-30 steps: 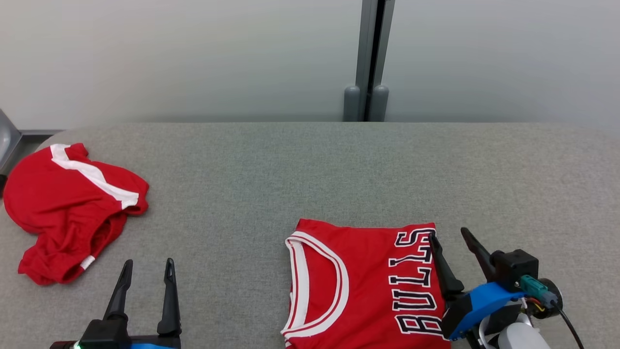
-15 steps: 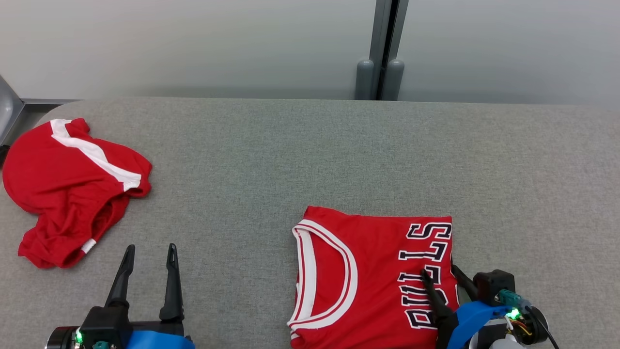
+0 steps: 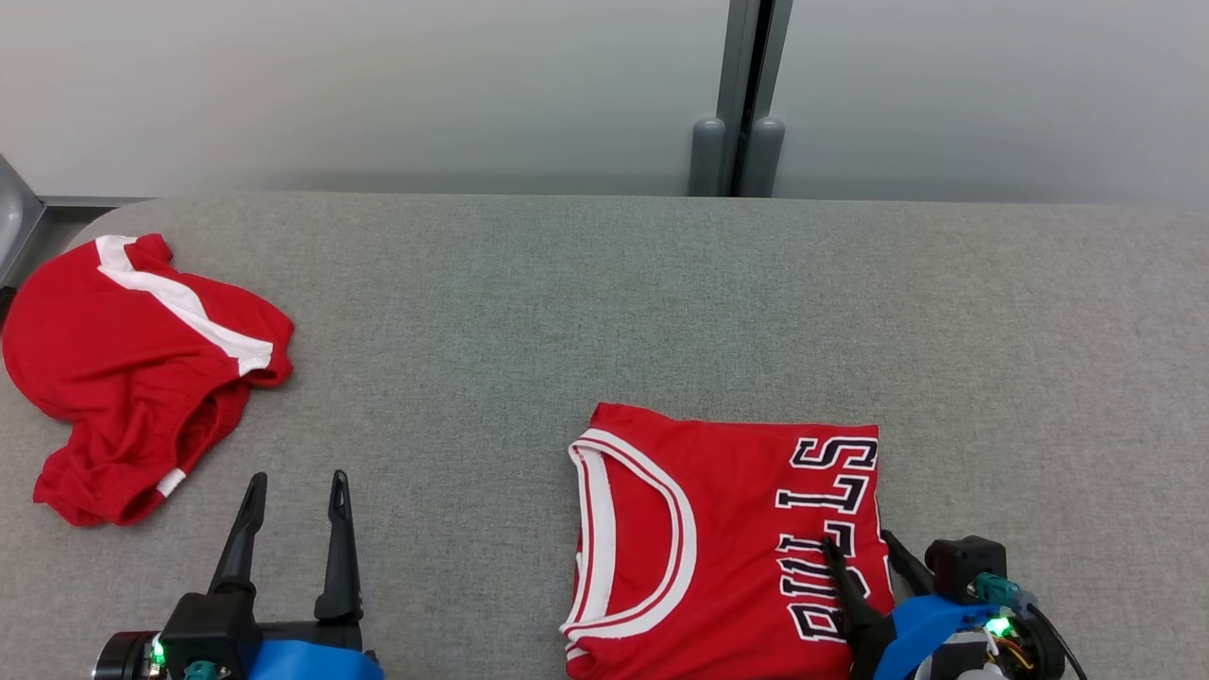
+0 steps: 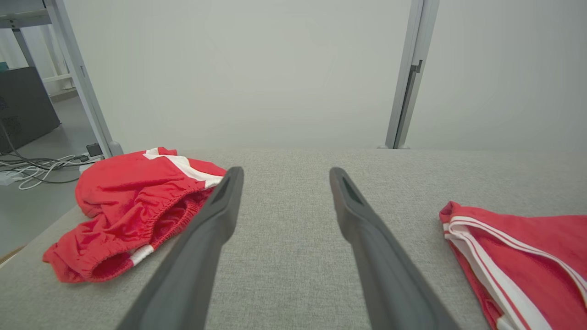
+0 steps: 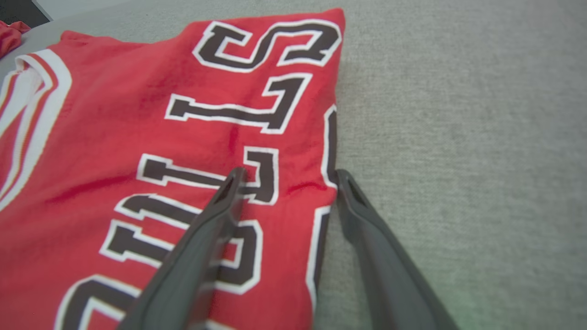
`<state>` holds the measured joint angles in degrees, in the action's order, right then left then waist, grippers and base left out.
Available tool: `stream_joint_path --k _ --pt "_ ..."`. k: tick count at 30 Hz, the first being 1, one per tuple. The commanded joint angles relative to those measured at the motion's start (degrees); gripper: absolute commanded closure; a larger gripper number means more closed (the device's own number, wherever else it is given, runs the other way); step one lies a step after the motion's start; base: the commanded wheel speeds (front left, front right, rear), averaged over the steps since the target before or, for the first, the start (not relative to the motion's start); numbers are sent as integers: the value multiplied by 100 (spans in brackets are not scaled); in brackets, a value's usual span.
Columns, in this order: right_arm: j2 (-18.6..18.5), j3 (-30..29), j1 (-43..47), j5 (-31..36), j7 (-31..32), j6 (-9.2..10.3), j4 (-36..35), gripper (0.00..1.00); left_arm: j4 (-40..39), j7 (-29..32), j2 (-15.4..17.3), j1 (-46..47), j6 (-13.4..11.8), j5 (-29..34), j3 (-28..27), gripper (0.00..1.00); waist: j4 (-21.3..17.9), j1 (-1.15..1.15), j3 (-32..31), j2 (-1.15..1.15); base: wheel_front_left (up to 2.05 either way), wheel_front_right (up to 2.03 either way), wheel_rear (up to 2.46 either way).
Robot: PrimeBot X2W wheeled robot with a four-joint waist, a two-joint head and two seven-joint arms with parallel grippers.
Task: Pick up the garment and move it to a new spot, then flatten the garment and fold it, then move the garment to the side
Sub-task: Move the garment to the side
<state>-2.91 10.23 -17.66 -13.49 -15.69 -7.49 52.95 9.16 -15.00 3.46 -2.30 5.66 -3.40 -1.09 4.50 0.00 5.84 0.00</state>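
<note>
The garment (image 3: 727, 538), a red jersey folded into a flat rectangle, lies at the near edge of the table (image 3: 604, 302), right of its middle. Its white-trimmed neckline faces the table's left edge and the black lettering BULLS runs along its right side. The head view cuts off its near part at the bottom of the picture. The right wrist view brings the garment (image 5: 160, 137) close, showing the white-edged letters and the folded right border lying flat on the grey cloth.

The right gripper (image 3: 858, 540) sits at that border with its jaws spread wide, holding nothing. In its own view the right gripper (image 5: 289, 173) straddles the edge, one jaw over the letters and the other over bare table just beside the fabric. Whether either tip presses on the cloth cannot be told.

The left gripper (image 3: 297, 477) hangs over bare table near the near edge, well apart from the garment, its jaws also spread and empty. From the left gripper (image 4: 285, 170) the garment (image 4: 527, 256) appears as a low layered stack with the neckline trim at its end.

Crumpled red shorts (image 3: 132, 378) with a white stripe lie at the table's left edge. The left wrist view shows the gathered waistband of the shorts (image 4: 133, 206), and past the table cables (image 4: 32, 167) on the floor.
</note>
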Motion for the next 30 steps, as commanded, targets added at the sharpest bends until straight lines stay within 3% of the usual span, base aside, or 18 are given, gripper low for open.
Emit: stream_joint_path --k 1,2,4,8,16,22,30 --pt "6 133 132 -167 112 -2 242 0 4 -26 -5 48 10 -15 17 0 2 0 2 0 0 0 0" --pt "16 226 149 -304 121 -2 279 38 4 -26 -6 55 11 -19 23 0 5 0 4 0 0 0 0" --pt "34 386 167 -628 186 -5 327 100 12 -26 -10 62 11 -24 32 0 10 0 4 0 0 0 0" --pt "28 447 -49 -780 144 -1 334 100 19 -26 -16 37 2 -57 18 0 0 0 11 0 0 0 0" --pt "-260 76 -868 -80 59 0 -384 100 -151 -26 -33 253 22 -94 67 0 2 0 255 0 0 0 0" --pt "-832 251 -1943 274 74 0 -639 100 -428 -24 -27 767 86 -92 141 0 -83 0 921 0 0 0 0" --pt "-1584 345 -3061 134 155 0 -796 100 -776 -22 220 1233 136 -49 91 0 -609 0 1753 0 0 0 0"
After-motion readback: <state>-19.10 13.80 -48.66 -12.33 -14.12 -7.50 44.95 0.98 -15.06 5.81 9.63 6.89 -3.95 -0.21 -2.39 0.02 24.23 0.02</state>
